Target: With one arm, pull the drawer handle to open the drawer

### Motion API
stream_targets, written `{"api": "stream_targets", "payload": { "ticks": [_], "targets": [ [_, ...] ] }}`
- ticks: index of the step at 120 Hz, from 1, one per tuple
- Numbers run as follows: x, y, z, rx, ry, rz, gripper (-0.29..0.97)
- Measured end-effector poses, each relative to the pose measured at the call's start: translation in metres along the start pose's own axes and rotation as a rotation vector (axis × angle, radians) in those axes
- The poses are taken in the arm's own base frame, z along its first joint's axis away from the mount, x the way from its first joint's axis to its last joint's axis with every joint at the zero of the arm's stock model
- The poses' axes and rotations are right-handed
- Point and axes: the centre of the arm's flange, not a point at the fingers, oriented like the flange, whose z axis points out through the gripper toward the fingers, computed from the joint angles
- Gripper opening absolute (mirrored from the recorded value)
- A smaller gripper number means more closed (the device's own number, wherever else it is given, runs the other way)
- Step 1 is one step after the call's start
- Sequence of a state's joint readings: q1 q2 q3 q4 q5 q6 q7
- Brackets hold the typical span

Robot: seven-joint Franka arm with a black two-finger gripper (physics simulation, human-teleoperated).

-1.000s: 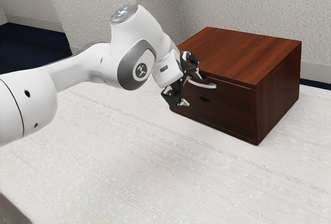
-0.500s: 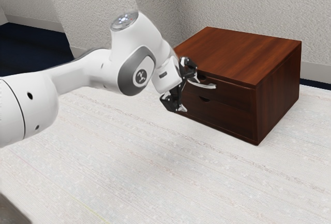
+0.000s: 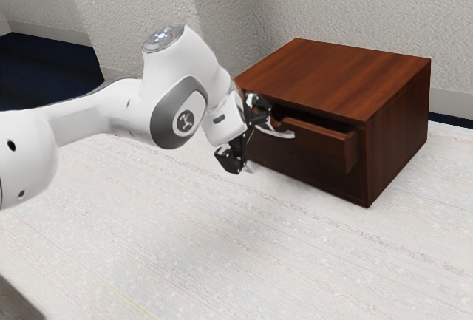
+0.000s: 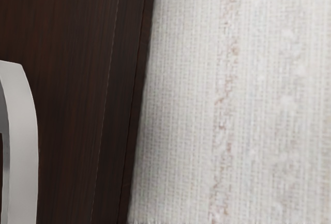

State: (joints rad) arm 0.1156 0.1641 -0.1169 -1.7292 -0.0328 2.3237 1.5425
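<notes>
While ajar, drawer [image 3: 319, 140]; handle [image 3: 283, 132] at gripper [image 3: 252, 132].

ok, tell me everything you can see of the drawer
The drawer is dark reddish-brown with wood grain, matching the cabinet that holds it, just under the top panel. It is partly open: its front stands out from the cabinet face, a dark gap showing behind its top edge. A pale grey curved handle sits on the front, toward the exterior view's left. The gripper is at that handle; how it grips is unclear. The cabinet rests on the whitish table.
</notes>
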Motion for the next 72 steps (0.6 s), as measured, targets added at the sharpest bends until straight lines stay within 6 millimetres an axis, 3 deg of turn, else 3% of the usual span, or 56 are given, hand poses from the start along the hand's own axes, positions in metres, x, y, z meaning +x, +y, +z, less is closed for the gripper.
{"api": "stream_targets", "payload": {
  "ticks": [28,39,58,72],
  "targets": [
    [0.004,0.025,-0.024,0.006,-0.011,0.003,0.62],
    [0.004,0.039,-0.029,0.000,-0.017,0.002,0.66],
    [0.004,0.065,-0.052,0.014,-0.030,-0.001,0.59],
    [0.006,0.086,-0.064,0.018,-0.037,0.000,0.63]
  ]
}}
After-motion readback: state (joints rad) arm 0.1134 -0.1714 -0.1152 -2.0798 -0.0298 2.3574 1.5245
